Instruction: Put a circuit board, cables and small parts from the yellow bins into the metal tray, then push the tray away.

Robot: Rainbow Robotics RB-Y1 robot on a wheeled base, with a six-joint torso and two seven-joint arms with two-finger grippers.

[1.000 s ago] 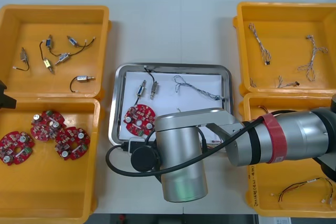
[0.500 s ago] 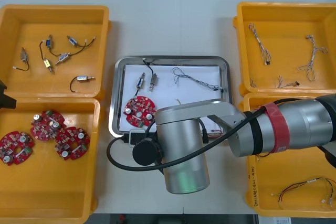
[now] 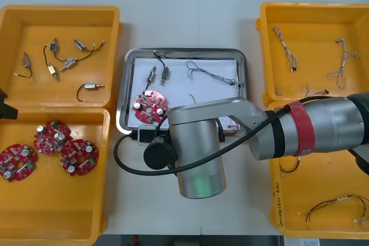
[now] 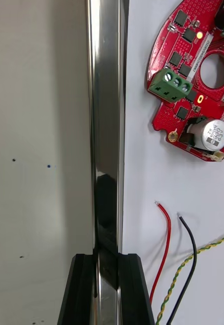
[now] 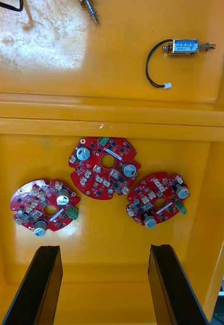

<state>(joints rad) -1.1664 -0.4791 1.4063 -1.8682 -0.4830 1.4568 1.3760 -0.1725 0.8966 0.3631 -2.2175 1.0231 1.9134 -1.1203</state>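
The metal tray (image 3: 184, 51) lies mid-table, white inside. It holds a round red circuit board (image 3: 149, 105), two small metal parts (image 3: 159, 75), a blue and white cable (image 3: 210, 75) and a red and yellow cable (image 3: 233, 125). My right arm (image 3: 196, 154) reaches over the tray's near edge. In the right wrist view my right gripper (image 4: 106, 289) is shut on the tray's shiny rim (image 4: 105, 127), with the circuit board (image 4: 193, 76) and loose wire ends (image 4: 165, 244) just inside. My left gripper (image 5: 106, 284) hangs open over three circuit boards (image 5: 105, 166).
Two yellow bins stand on the left: the far one (image 3: 57, 8) holds small metal parts, the near one (image 3: 106, 171) three circuit boards. On the right, the far bin (image 3: 314, 5) holds blue and white cables and the near bin (image 3: 277, 200) more cables.
The tray has slid away toward the table's far edge, with my right arm following it. The left arm has stayed still.
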